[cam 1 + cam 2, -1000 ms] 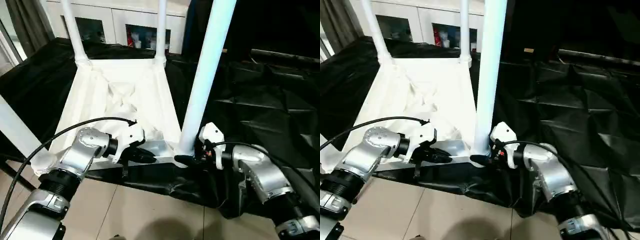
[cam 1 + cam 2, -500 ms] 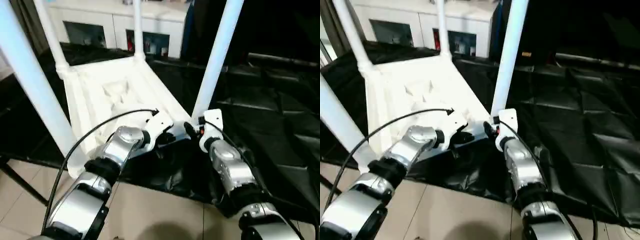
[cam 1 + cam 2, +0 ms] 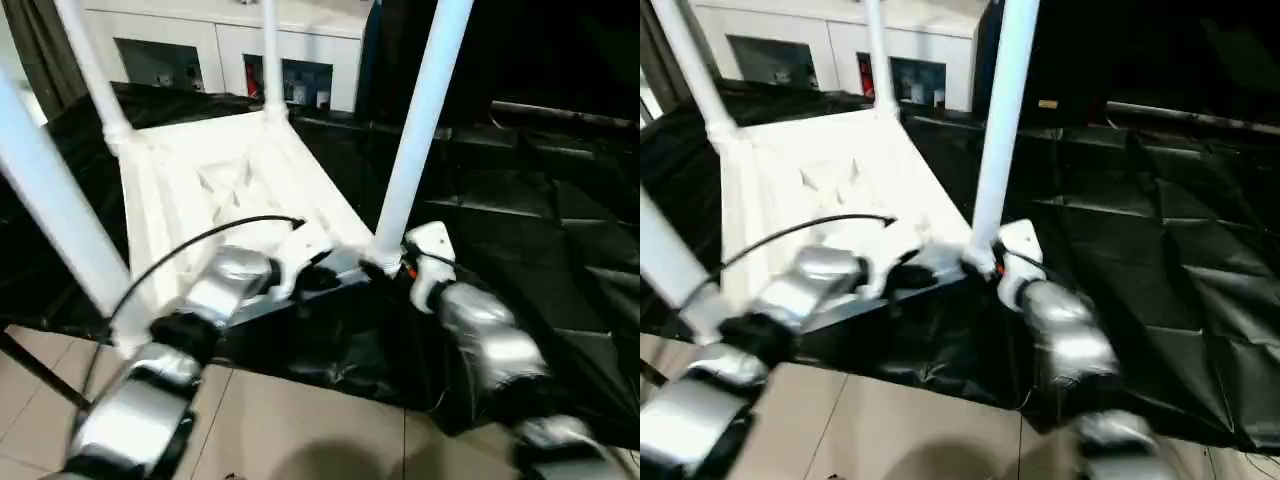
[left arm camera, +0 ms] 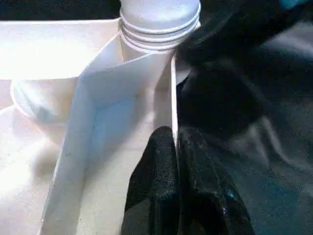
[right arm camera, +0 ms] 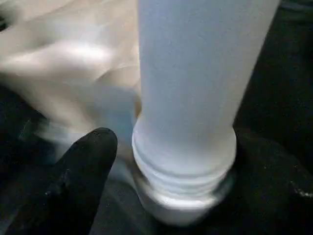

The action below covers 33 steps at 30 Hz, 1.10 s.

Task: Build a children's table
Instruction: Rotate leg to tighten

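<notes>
Left claw [image 4: 177,161] clenched on the thin side wall of the top [image 3: 170,190], steadying it upside down on black sheeting [image 3: 520,210]. Right claw [image 5: 161,166] spread around the base of the near leg [image 3: 415,140], one finger [image 5: 80,171] beside the threads, not gripping. Thread rings exposed above the socket [image 4: 146,63]: judged mid-screwing of the last leg. Next: regrip, twist further till seated. Beyond, two far legs [image 3: 270,55] standing upright.
</notes>
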Available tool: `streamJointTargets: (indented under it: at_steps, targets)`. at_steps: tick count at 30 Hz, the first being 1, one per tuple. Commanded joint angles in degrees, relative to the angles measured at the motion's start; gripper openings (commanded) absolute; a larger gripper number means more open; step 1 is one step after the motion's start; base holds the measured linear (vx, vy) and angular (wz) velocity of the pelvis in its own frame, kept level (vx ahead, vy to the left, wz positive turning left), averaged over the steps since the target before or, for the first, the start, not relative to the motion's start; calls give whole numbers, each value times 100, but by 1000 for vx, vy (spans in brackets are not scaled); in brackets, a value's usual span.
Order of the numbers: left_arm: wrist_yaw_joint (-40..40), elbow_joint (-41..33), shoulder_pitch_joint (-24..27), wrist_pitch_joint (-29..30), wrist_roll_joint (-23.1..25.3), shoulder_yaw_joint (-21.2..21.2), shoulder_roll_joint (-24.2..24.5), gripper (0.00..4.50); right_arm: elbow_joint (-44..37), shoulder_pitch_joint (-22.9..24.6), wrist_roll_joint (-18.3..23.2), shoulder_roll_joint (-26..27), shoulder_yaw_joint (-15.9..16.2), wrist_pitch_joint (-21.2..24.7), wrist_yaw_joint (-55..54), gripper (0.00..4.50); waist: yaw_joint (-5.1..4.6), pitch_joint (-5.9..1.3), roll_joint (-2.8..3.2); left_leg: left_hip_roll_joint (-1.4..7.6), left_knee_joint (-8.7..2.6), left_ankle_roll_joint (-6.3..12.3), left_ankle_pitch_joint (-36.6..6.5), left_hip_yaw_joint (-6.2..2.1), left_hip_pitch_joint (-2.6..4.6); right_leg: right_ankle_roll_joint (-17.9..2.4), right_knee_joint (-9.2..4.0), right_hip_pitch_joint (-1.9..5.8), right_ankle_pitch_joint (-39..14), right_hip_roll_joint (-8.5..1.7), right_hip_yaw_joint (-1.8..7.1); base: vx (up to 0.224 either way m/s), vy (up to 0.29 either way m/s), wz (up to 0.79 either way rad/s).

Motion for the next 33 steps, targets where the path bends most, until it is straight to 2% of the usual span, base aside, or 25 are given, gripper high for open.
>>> streamJointTargets:
  at_steps: [1, 2, 3, 4, 6, 7, 9, 11, 12, 14, 17, 22, 23, 27, 28, 30, 32, 33]
  targets:
    - [-687, -326, 223, -5, -59, -298, 156, 0, -569, 54, 217, -167, 371, 134, 892, 387, 12, -351, -105, 124, -390, 455, -922, 5, -38, -1020, -450, 333, -1444, -439, 266, 0, 0, 0]
    - [-881, -452, 288, -16, -111, -326, 236, 0, -645, 95, 238, -268, 396, 162, 1045, 387, 26, -345, -78, 135, -395, 427, -930, -5, -27, -1027, -438, 329, -1514, -453, 274, 0, 0, 0]
    - [-1128, -671, 380, 38, -214, -343, 360, 0, -712, 122, 259, -396, 425, 217, 1217, 387, 21, -339, -87, 141, -394, 428, -947, 3, -22, -1021, -441, 313, -1549, -454, 282, 0, 0, 0]
    - [-1335, -873, 457, 110, -313, -342, 463, 0, -751, 133, 260, -512, 466, 237, 1383, 387, 27, -340, -66, 144, -392, 426, -949, 11, -1, -1033, -449, 286, -1535, -450, 286, 0, 0, 0]
    - [-1643, -1174, 576, 217, -399, -376, 665, 0, -765, 113, 207, -644, 535, 255, 1558, 387, 24, -356, -60, 163, -396, 379, -882, 7, 9, -1153, -404, 292, -1280, -439, 283, 0, 0, 0]
    - [-1718, -1247, 605, 242, -397, -397, 726, 0, -772, 105, 189, -670, 556, 266, 1599, 387, 42, -362, -40, 167, -386, 381, -812, 24, 39, -1246, -384, 269, -1019, -425, 290, 0, 0, 0]
    - [-1795, -1328, 642, 253, -370, -436, 806, 0, -807, 89, 153, -714, 616, 294, 1655, 387, 65, -350, -59, 160, -385, 381, -785, 40, 41, -1339, -364, 274, -810, -410, 289, 0, 0, 0]
    - [-1753, -1374, 664, 256, -353, -419, 820, 0, -842, 85, 177, -727, 660, 357, 1761, 387, 66, -347, -65, 146, -390, 339, -827, 30, 12, -1288, -362, 309, -886, -422, 282, 0, 0, 0]
    - [-1748, -1399, 674, 265, -356, -406, 830, 0, -860, 83, 185, -723, 669, 386, 1787, 372, 66, -341, -88, 142, -393, 316, -877, 26, 11, -1230, -375, 314, -1049, -433, 283, 0, 0, 0]
    - [-1682, -1504, 723, 344, -363, -361, 849, 0, -882, 80, 191, -704, 716, 436, 1826, 350, 67, -343, -88, 148, -401, 270, -912, 18, 16, -1169, -395, 309, -1231, -445, 283, 0, 0, 0]
    - [-1673, -1534, 747, 366, -362, -376, 880, 0, -876, 78, 183, -695, 758, 434, 1850, 328, 56, -348, -126, 141, -394, 255, -854, 20, 11, -1142, -386, 309, -1170, -433, 284, 0, 0, 0]
    - [-1610, -1578, 803, 407, -362, -360, 912, 0, -864, 58, 191, -652, 771, 438, 1867, 283, 51, -344, -132, 138, -393, 259, -838, 19, 11, -1139, -383, 308, -1154, -430, 284, 0, 0, 0]
    - [-1604, -1584, 810, 415, -368, -356, 914, 0, -859, 52, 195, -640, 754, 444, 1861, 283, 53, -344, -147, 139, -392, 263, -837, 19, 10, -1134, -381, 309, -1179, -435, 283, 0, 0, 0]
    - [-1514, -1598, 837, 462, -381, -316, 887, 0, -779, 41, 221, -552, 682, 449, 1734, 274, 59, -351, -126, 141, -389, 256, -793, 17, 8, -1139, -374, 310, -1121, -438, 285, 0, 0, 0]
    - [-1348, -1555, 833, 505, -389, -261, 804, 0, -583, 21, 199, -382, 559, 360, 1359, 274, 56, -348, -71, 139, -390, 236, -814, 16, 13, -1167, -377, 301, -1072, -431, 285, 0, 0, 0]
    - [-1077, -1395, 768, 514, -337, -214, 672, 0, -335, -14, 192, -147, 341, 272, 793, 273, 34, -329, -76, 131, -409, 156, -1011, 13, 8, -1133, -413, 295, -1358, -437, 276, 0, 0, 0]
    - [-706, -1136, 648, 496, -228, -181, 501, 0, -144, -45, 229, 105, 88, 282, 183, 272, -6, -314, -84, 101, -420, 18, -1232, -1, 24, -925, -499, 288, -2016, -432, 269, 0, 0, 0]
    - [-446, -954, 563, 481, -163, -154, 378, 0, -88, -52, 254, 243, -22, 312, -110, 272, -13, -319, -54, 103, -420, -13, -1242, -9, 28, -906, -492, 276, -2048, -434, 273, 0, 0, 0]
